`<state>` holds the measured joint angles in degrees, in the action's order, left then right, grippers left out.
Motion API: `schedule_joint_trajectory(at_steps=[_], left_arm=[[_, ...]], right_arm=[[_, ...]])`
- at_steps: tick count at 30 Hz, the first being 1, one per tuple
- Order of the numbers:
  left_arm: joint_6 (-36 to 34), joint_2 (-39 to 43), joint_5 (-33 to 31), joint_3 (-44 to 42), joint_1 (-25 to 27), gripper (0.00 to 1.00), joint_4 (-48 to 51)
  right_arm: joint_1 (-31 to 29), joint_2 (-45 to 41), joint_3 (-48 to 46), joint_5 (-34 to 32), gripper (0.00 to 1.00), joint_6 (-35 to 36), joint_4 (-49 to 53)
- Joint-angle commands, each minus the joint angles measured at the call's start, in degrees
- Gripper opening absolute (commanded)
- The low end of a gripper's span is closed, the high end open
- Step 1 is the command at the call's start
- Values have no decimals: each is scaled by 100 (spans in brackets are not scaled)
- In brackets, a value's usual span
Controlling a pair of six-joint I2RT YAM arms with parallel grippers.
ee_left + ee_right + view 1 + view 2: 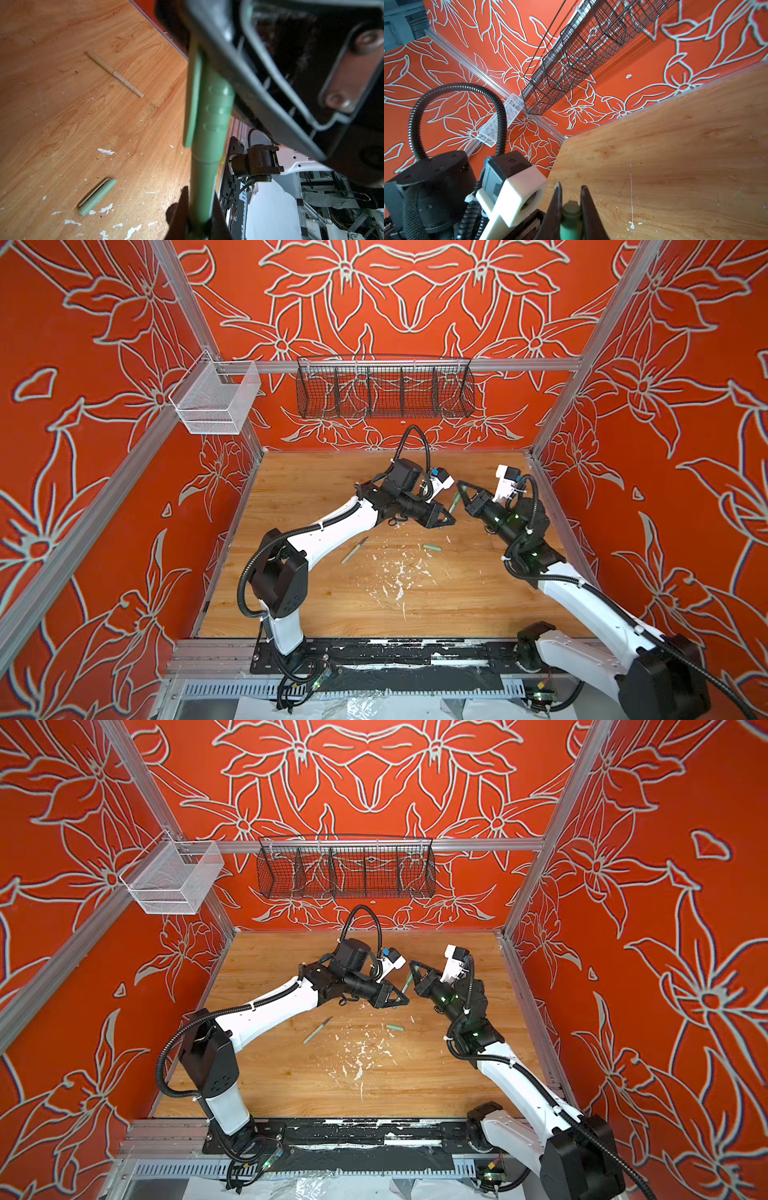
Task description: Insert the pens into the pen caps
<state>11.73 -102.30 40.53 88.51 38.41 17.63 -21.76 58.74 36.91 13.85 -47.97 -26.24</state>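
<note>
Above the far tabletop (478,605), left tool (449,516) is clamped on the dark green pen (203,187) and right tool (460,488) on the dark green cap (214,116). The cap looks nearly seated, so next is a straight axial push. Two pens: this one, pale green pen (353,551) bare near centre; two caps, with a loose green cap (432,547) lying just right.

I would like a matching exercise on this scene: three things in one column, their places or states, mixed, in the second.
1 dark green pen
2 pale green pen
3 loose green cap

a on the table, dark tip bare
b short, on the table
c held between left end effector and right end effector

Pairs: 1-c, 2-a, 3-b
</note>
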Motion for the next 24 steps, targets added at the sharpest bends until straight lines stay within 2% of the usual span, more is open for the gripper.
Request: schedule_joint_trajectory(at_steps=[1, 9, 12, 14, 16, 17, 21, 24], left_arm=[[645, 94, -1174, 870, -679, 0, -3004], [548, 8, -1135, 1087, -686, 0, -2651], [576, -5, -836, 1111, -686, 0, -2360], [622, 81, -740, 826, -686, 0, -2355], [638, 265, -702, 406, -686, 16, -2319], [614, 359, -700, 244, -683, 20, -2221], [619, 950, -766, -634, -685, 58, -2198], [640, 1270, -898, -1004, -685, 70, -1971]], right_arm=[[-795, 71, -481, 1774, 0, -147, 1930], [-905, -137, -206, 1455, 0, 198, 2672], [-884, -222, 50, 1136, 0, 366, 3018], [-812, -215, 390, 977, 0, 596, 3373], [-656, -148, 758, 834, 0, 842, 3751], [-549, -113, 884, 817, 0, 921, 3848], [-103, 137, 1293, 1052, 0, 1199, 4000], [32, 380, 1550, 1060, 0, 1427, 4091]])
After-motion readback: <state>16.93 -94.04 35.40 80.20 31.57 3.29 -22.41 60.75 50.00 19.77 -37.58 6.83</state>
